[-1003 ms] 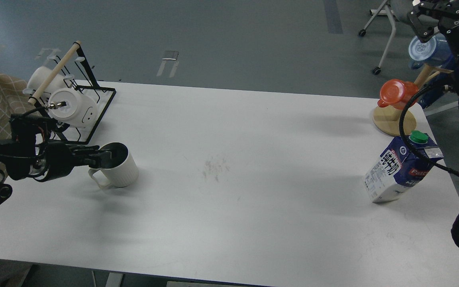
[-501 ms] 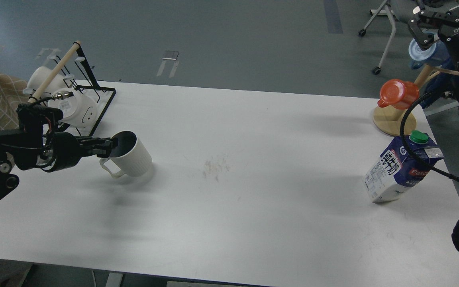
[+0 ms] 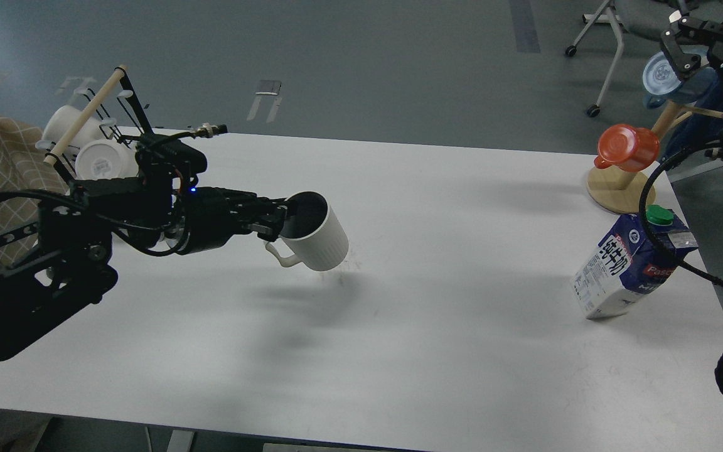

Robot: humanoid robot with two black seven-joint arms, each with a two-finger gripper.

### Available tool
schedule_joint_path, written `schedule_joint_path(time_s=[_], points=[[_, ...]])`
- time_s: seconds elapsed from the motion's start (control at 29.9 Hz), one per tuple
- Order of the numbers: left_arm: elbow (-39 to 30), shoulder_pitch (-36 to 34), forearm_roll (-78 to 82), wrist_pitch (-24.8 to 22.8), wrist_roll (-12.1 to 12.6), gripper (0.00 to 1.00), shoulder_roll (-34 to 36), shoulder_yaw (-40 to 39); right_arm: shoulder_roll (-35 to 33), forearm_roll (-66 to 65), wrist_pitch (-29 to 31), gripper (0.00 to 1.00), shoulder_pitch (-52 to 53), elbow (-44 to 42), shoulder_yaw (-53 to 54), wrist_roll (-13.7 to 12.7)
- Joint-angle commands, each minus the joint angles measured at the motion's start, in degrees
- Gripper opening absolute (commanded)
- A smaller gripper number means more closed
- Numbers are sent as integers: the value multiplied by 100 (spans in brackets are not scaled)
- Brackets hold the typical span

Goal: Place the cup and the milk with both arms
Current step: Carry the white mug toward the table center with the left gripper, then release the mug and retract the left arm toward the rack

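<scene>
The cream-white ribbed cup (image 3: 321, 237) hangs tilted above the table (image 3: 437, 351), near its middle, with its shadow on the table below and its handle toward me. My left gripper (image 3: 277, 223) is shut on the cup's rim, one finger inside the dark interior. The blue and white milk carton (image 3: 626, 267) with its green cap (image 3: 659, 215) stands leaning near the table's right edge, untouched. My right gripper (image 3: 688, 39) is high at the top right, far above and behind the carton; its fingers are cut by the frame edge.
A black wire rack (image 3: 148, 135) with white mugs (image 3: 99, 160) stands at the back left. An orange cup (image 3: 628, 147) and a blue cup (image 3: 663, 74) hang on a wooden stand (image 3: 615, 188) at the back right. A black cable (image 3: 644, 188) loops over the carton.
My left arm has lifted the cup off the table and carried it right, from beside the rack toward the table's middle. My right gripper drifted slightly right. The carton has not moved.
</scene>
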Motion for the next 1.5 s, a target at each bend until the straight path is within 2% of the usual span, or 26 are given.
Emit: schedule_joint_path(time_s=[0.0, 0.1, 0.17, 0.47, 0.6, 0.64, 0.67, 0.74, 0.84, 0.9, 1.1, 1.3, 1.47], points=[[107, -366, 431, 1, 136, 0, -533, 736, -6, 0, 0, 100, 8, -3, 35, 0], [265, -402, 722, 1, 285, 0, -930, 1064, -14, 0, 0, 100, 0, -3, 114, 0], [449, -367, 836, 1, 294, 0, -1010, 1064, -32, 0, 0, 100, 0, -3, 132, 0], [706, -367, 881, 1, 233, 0, -905, 1073, -59, 0, 0, 100, -9, -12, 141, 0], [706, -323, 881, 1, 294, 0, -825, 1064, -59, 0, 0, 100, -18, 6, 141, 0], [705, -314, 872, 1, 320, 5, -825, 1064, -59, 0, 0, 100, -18, 6, 141, 0], [705, -314, 863, 1, 373, 39, -843, 1056, -59, 0, 0, 100, -18, 15, 141, 0], [688, -314, 837, 1, 487, 70, -860, 1038, -67, 0, 0, 100, -35, 23, 141, 0], [627, -358, 802, 1, 532, 79, -843, 1021, -120, 9, 0, 100, -202, 128, 141, -8], [626, -384, 802, 1, 532, 82, -834, 985, -129, 44, 0, 100, -334, 216, 141, -8], [600, -560, 73, 1, 532, 98, -597, 705, -374, 764, 0, 100, -993, 1024, 247, -87], [714, -674, -1358, 1, 426, 98, -228, -656, -841, 1090, 0, 100, -2037, 2166, 518, -79], [1679, -701, -3000, 1, 417, 98, -175, -1957, -788, 1177, 0, 100, -3759, 3335, 1142, -35]])
